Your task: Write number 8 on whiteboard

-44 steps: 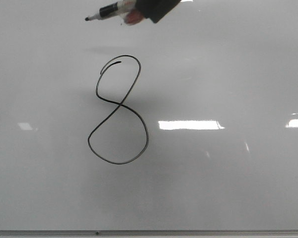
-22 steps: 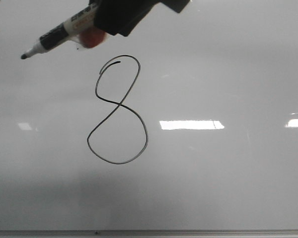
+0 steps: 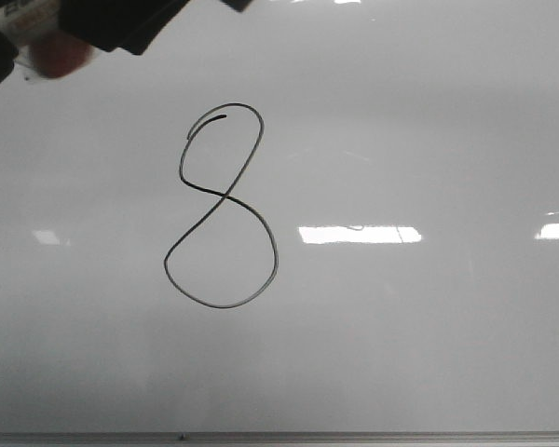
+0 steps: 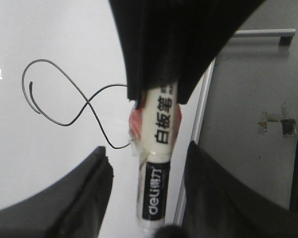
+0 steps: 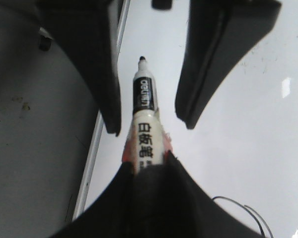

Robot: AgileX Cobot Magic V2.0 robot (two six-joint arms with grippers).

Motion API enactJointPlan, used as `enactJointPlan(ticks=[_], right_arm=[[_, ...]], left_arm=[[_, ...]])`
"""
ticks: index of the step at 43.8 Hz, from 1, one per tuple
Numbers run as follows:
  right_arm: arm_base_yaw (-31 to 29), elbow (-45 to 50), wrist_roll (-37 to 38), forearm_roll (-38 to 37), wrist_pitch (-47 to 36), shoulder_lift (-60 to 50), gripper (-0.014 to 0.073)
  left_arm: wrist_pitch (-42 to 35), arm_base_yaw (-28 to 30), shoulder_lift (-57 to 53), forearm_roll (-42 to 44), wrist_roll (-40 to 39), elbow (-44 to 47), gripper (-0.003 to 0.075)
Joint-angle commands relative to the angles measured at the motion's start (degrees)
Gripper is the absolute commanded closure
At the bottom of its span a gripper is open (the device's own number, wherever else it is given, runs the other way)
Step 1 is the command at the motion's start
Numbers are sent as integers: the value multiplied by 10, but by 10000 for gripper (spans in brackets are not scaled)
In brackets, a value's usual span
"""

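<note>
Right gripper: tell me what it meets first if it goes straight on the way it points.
Probably the left gripper. The right gripper holds a marker that points into the gap between the left one's open fingers, its tip between them. How deep that gap runs is unclear.

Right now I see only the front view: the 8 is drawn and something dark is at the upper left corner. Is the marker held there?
Observer: Yes. The right wrist view shows the right gripper shut on the marker.
Operator: And where is the left gripper?
Observer: The left gripper is open, one finger on each side of the marker, with gaps on both sides.
Operator: Is the cap on?
Observer: No, the black tip is bare.
</note>
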Motion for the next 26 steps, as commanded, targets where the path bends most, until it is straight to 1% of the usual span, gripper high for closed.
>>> enactJointPlan(ticks=[1,7,15,19,21,23,26], right_arm=[[11,-18,-5,1,-52,-22,651],[13,-18,-5,1,-58,-22,651],[13,-18,-5,1,-47,-20,651],[12,-18,-4,0,-38,-15,638],[12,-18,-3,0,-36,-15,606],[12,-18,4,0,-36,-15,538],[12,-18,28,0,-46,-15,397]], left_arm=[[-17,-5,-5,-11,-5,-20,465],[-14,-5,-5,-11,-5,-20,530],[-11,-5,-5,-11,-5,-20,655],[-11,-5,-5,-11,-5,-20,693],[-11,-5,-5,-11,-5,-20,699],[-11,-5,-5,-11,-5,-20,699],[-10,-5,-5,-11,-5,-20,699]])
